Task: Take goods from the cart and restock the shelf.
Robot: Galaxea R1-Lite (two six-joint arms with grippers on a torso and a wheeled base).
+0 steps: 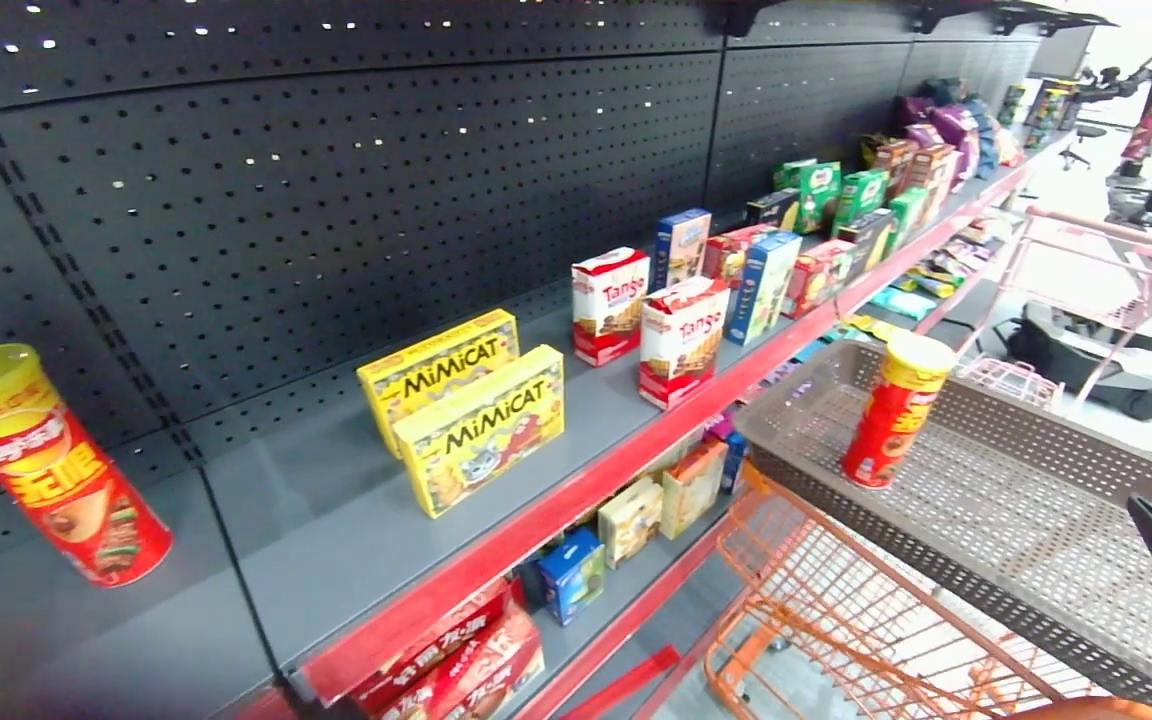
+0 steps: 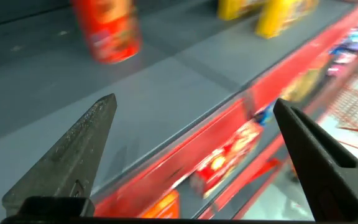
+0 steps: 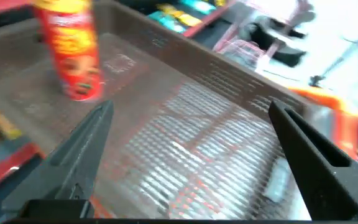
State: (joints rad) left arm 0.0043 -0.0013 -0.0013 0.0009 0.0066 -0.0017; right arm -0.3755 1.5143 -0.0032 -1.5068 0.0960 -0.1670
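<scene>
Right gripper [image 3: 191, 106] hangs wide, empty, over the cart basket [image 3: 229, 143] near a chip can [image 3: 73, 56]; left gripper [image 2: 194, 102] likewise over the shelf [image 2: 42, 81].

Smooth matt grey metal shelf [image 1: 336, 540], perforated pegboard back [image 1: 336, 200], glossy chip can [image 1: 894, 410], orange wire cart [image 1: 836, 600], perforated brown tray [image 1: 1016, 500].

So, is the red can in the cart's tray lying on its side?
No, the red can stands upright, yellow lid on top, on the floor of the perforated brown tray.
</scene>
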